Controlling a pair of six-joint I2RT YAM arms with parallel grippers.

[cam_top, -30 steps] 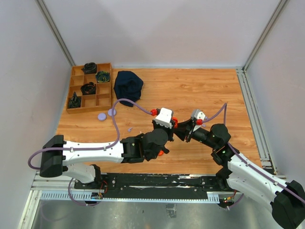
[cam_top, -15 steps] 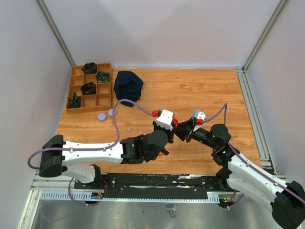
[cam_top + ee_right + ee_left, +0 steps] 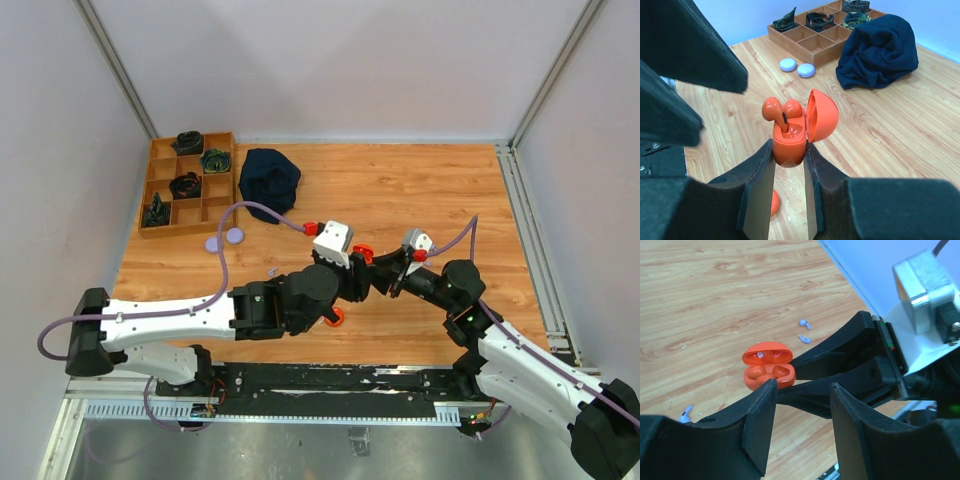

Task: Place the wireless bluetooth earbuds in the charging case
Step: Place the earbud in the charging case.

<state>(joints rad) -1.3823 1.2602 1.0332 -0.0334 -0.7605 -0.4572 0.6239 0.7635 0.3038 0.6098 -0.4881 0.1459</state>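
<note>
A compartmented wooden tray (image 3: 188,185) is sitting in the far left corner of the counter (image 3: 420,190). Two smooth lavender discs (image 3: 225,239) are lying just beside its near edge, and a crumpled dark cloth (image 3: 269,177) is resting to its right. The matte black left fingers (image 3: 757,425) are standing apart, gripping nothing. Tiny lavender buds (image 3: 804,324) are lying on the wood grain. The right fingers (image 3: 757,190) are clamping the base of a glossy orange case (image 3: 790,142) over the counter's middle, toward its near edge. Its lid is hinged open, and a rounded orange earbud (image 3: 777,110) is sitting inside.
</note>
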